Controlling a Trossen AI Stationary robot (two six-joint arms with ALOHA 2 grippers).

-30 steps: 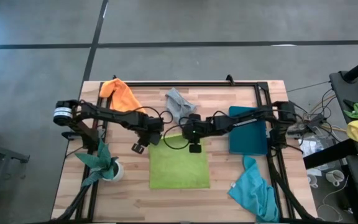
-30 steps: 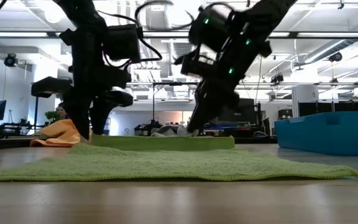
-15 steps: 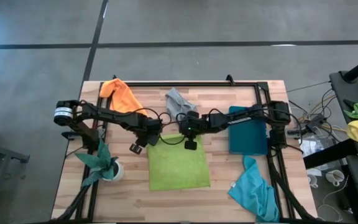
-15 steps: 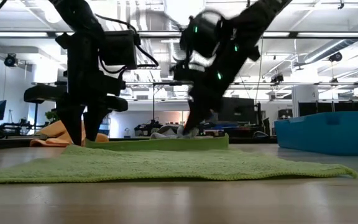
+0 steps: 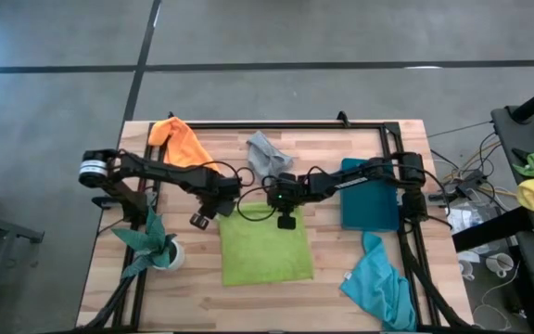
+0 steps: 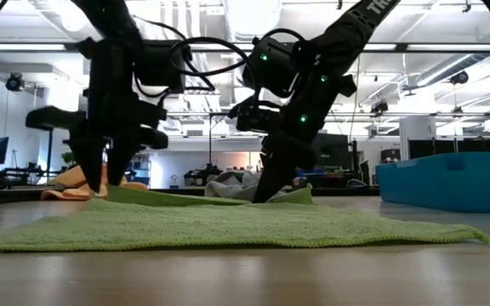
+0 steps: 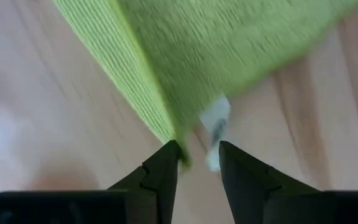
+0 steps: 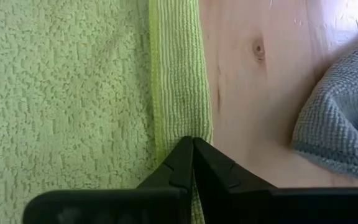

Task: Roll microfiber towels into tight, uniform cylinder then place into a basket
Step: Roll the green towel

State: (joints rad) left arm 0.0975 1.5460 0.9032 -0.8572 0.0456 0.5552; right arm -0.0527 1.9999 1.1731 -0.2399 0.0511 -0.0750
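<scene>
Tabletop: lime green towel (image 5: 265, 248) narrower, fold wider.

Grey concrete floor (image 5: 276, 32) with dark seams fills the upper frame around the wooden desk (image 5: 327, 274); in the low view, a white ceiling (image 6: 449, 25) with pipes and lights.

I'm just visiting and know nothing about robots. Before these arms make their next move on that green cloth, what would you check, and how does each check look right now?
1. Right tool shut on the lime green towel, at its folded far edge: ok.
2. Left tool holding the towel's other far corner: cannot tell; its fingers straddle the corner with a gap between them.
3. Towel lying flat on the table for rolling: ok.
4. Grey towel apart from the green one: ok, though near the right tool.
5. Basket empty and ready: ok.
6. Roll begun: not ok, only a narrow fold shows.
</scene>
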